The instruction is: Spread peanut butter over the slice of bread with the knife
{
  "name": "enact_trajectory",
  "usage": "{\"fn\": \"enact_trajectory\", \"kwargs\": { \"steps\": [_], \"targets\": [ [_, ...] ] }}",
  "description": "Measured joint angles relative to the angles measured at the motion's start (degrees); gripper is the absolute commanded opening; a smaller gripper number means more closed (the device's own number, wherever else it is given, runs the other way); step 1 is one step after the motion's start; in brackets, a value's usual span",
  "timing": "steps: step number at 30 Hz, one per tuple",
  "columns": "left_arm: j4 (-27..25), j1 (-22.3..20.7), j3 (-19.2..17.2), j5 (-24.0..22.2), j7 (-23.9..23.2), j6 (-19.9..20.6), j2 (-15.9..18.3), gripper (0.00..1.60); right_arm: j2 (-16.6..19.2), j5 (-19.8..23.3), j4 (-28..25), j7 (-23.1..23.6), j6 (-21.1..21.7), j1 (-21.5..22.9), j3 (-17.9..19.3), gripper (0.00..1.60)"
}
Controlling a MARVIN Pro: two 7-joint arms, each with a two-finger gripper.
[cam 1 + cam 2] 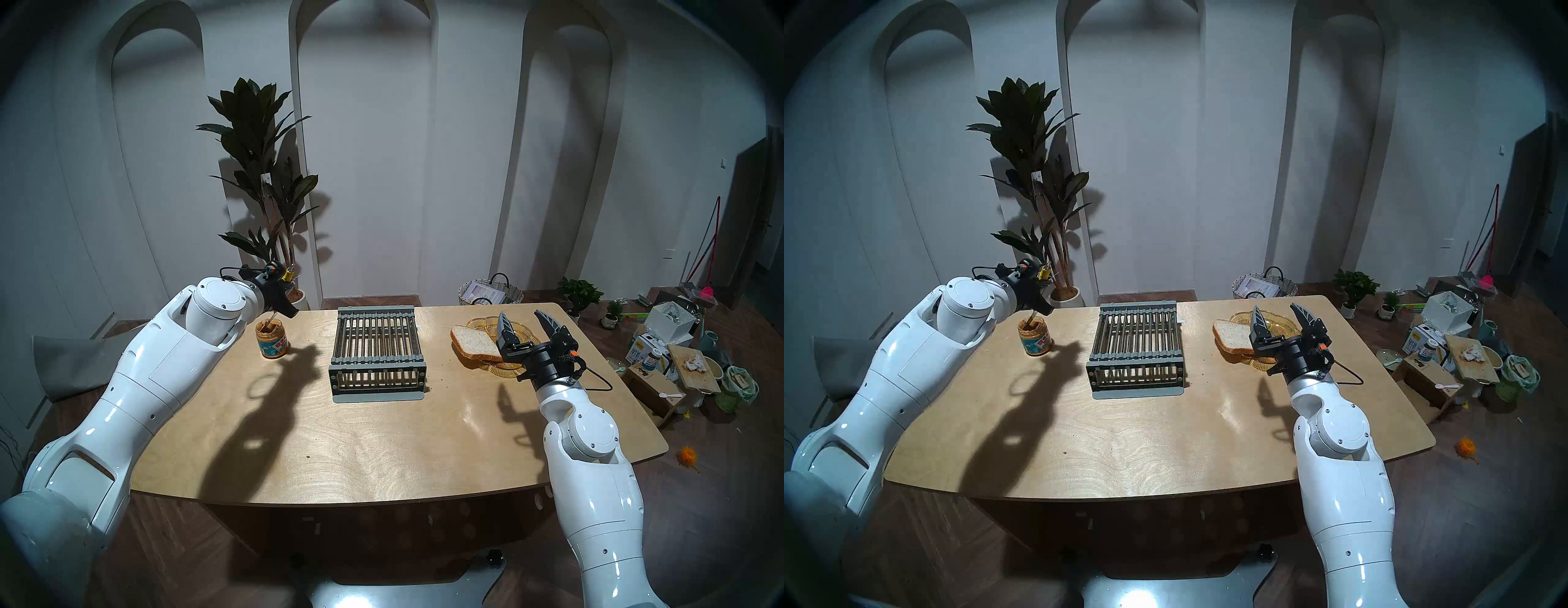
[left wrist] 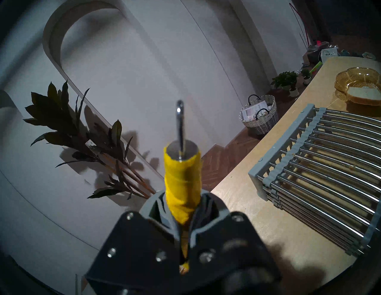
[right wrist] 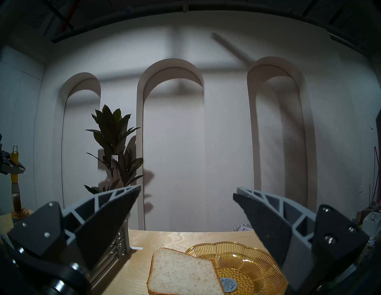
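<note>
1. Gripping the knife (image 2: 182,181) by its yellow handle, the left gripper (image 1: 285,309) is clenched around it above the open peanut butter jar (image 1: 271,338) at the surface's (image 1: 382,446) far left corner.
2. In the head view the knife's blade runs from the gripper toward 7 o'clock, down into the tan paste inside the jar.
3. In the right wrist view the blade looks coated brown where it meets the jar's mouth.
4. Near the far right corner, the slice of bread (image 1: 473,343) lies with one edge on the amber glass scalloped dish (image 1: 488,325) and the rest over the surface, tilted.
5. The right gripper (image 1: 528,329) hovers released, jaws spread wide and holding nothing, with the bread just at 9 o'clock of its left finger in the head view; whether they touch I cannot tell.
6. In the right wrist view the bread sits at 6 o'clock, low between the two fingers.
7. A grey slatted rack (image 1: 375,352) stands between jar and bread, apart from both.
</note>
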Motion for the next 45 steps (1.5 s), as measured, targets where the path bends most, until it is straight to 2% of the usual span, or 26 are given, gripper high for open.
{"fn": "enact_trajectory", "kwargs": {
  "steps": [5, 26, 45],
  "targets": [
    [0.9, -0.2, 0.9, 1.4, 0.7, -0.8, -0.2, 0.0, -0.1, -0.3, 0.0, -0.5, 0.0, 0.0, -0.1, 1.6],
    [0.9, -0.4, 9.2, 11.4, 6.2, -1.9, -0.4, 0.0, -0.4, 0.5, 0.7, -1.5, 0.0, 0.0, 0.0, 1.6],
    [-0.5, -0.6, 11.2, 15.9, 8.7, 1.0, -0.4, 0.0, 0.0, 2.0, 2.6, 0.0, -0.1, 0.5, 1.2, 1.6]
  ]
}}
